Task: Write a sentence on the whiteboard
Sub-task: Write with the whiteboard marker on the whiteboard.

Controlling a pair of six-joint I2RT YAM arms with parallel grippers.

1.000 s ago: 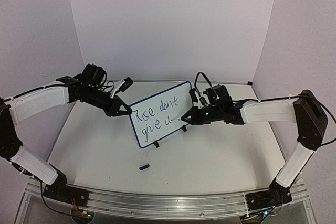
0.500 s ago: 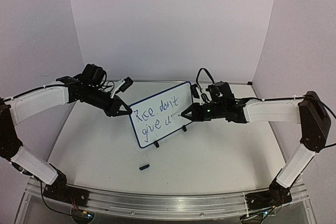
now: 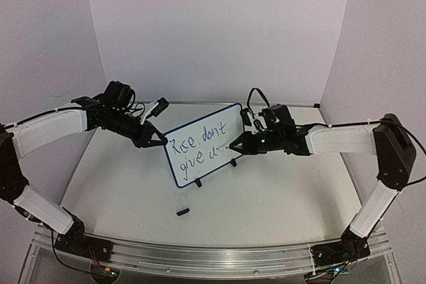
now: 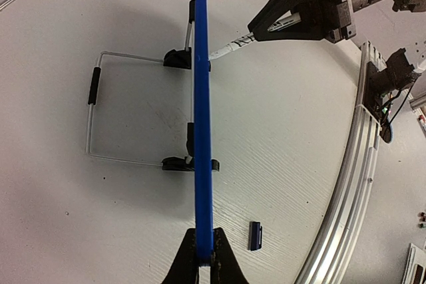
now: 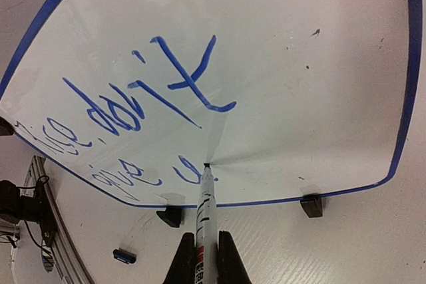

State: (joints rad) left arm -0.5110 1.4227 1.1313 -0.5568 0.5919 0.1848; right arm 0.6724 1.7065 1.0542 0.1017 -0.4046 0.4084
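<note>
White counter (image 3: pixel 279 191) under pale lilac walls, seen from above. Near its middle the whiteboard (image 3: pixel 225 119) stands upright on clip feet, its long axis running from near left to far right. Left pincer (image 3: pixel 158 142) is clamped on the board's left edge. Right pincer (image 3: pixel 241 145) pinches a marker (image 5: pixel 205 207), its tip touching the board just right of the "u" that ends the sentence (image 3: pixel 197 145) so far. Blank space for the next letter lies right of the tip, on the right arm's side. A small dark-blue cap (image 3: pixel 182 211) lies nearer the arms.
</note>
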